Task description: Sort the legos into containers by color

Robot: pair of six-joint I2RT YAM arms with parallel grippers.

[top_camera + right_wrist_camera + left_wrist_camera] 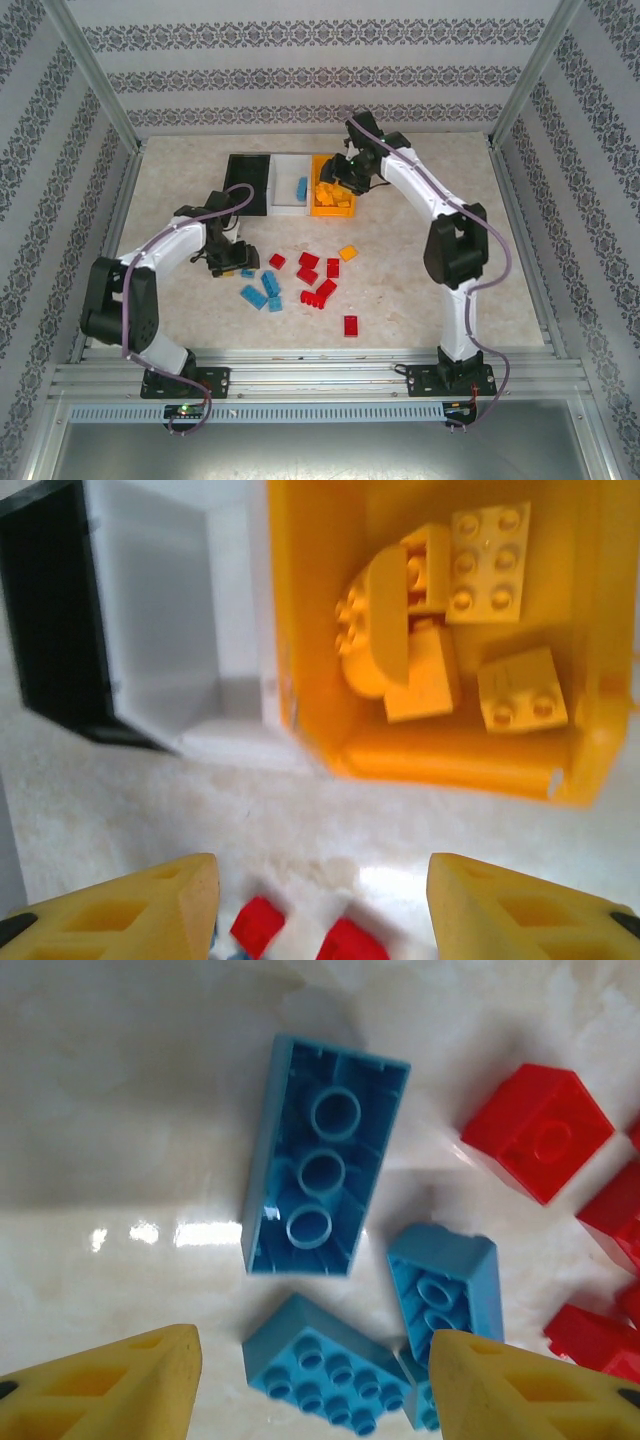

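Legos are lying loose at the centre of the top view, and three bins are sitting in a row above them — black bin (247,185), white bin (285,178), orange bin (333,211). I am watching the left gripper (315,1360) hanging with its fingers spread apart, gripping nothing, over three blue bricks (445,1280) at lower centre of its wrist view; the largest blue brick (322,1197) is lying hollow side up. The right gripper (320,880) is likewise standing apart and empty, hovering by the orange bin's near wall at upper right of its frame. I am counting about four blue and seven red bricks (309,259) on the table (450,300), plus one orange brick (348,253) — another blue piece (300,187) is resting in the white bin, and at least four orange pieces (490,550) are piled in the orange bin.
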